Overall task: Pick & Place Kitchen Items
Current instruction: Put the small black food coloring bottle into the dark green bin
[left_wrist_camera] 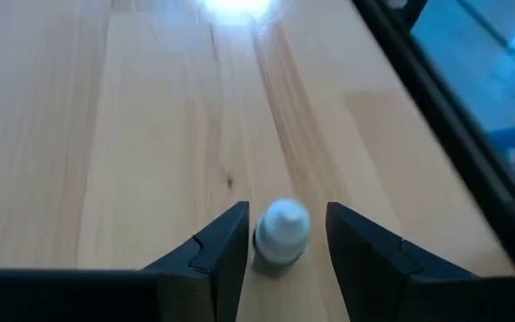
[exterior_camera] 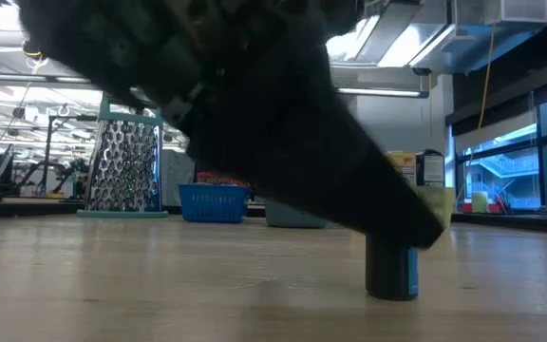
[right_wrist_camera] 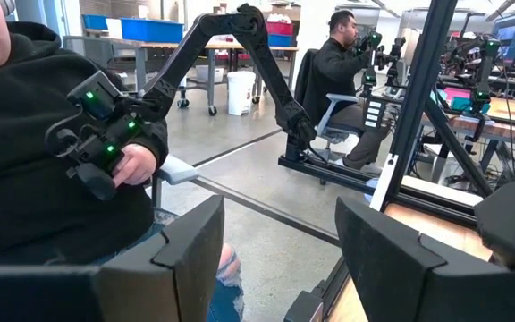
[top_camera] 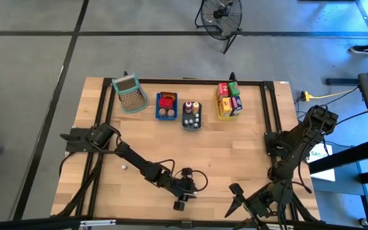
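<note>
A tiny white-capped bottle (left_wrist_camera: 282,234) stands upright on its base on the wooden table near its near edge; in the low view it is a dark bottle (exterior_camera: 392,275) with a blue label. My left gripper (left_wrist_camera: 286,213) slants down over it, open, with one finger on either side of the cap; in the high view my left gripper (top_camera: 179,203) is at the near middle. My right gripper (right_wrist_camera: 280,250) is open and holds nothing. It points level, out past the table's near edge toward the room. My left gripper's fingers flank the bottle's white cap (left_wrist_camera: 266,234), slanting down from the table's left. One finger (left_wrist_camera: 231,241) is close against the cap, but I cannot tell whether it touches. A clear gap shows at the other finger (left_wrist_camera: 347,241). The bottle stands on the table.
Along the far side stand a box grater (top_camera: 130,93), a blue tray (top_camera: 158,115), a grey tray (top_camera: 184,124) and a yellow tray (top_camera: 220,115) with cartons. A small white piece (top_camera: 124,167) lies at the left. A person sits beyond the right side (right_wrist_camera: 43,161).
</note>
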Robot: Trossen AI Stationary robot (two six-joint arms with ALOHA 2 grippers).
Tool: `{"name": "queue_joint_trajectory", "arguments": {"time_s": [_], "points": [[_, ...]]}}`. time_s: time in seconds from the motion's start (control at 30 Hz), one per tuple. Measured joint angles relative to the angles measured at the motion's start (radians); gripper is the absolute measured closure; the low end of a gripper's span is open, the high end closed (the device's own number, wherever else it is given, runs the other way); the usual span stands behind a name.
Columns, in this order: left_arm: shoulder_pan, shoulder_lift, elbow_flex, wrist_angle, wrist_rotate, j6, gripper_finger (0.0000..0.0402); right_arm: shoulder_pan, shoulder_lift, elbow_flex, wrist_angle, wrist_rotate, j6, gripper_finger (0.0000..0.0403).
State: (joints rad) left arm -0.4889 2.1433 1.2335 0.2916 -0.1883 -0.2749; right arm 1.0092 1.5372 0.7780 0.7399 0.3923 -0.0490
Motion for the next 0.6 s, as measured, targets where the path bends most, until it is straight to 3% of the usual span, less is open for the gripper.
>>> {"name": "queue_joint_trajectory", "arguments": {"time_s": [0.37, 0.6], "points": [[0.000, 0.000, 0.000, 0.030, 0.003, 0.018, 0.0260, 0.000, 0.000, 0.000, -0.003, 0.000, 0.000, 0.0186], [0.000, 0.000, 0.000, 0.028, -0.003, 0.018, 0.0288, 0.000, 0.000, 0.000, -0.003, 0.000, 0.013, 0.0186]]}}
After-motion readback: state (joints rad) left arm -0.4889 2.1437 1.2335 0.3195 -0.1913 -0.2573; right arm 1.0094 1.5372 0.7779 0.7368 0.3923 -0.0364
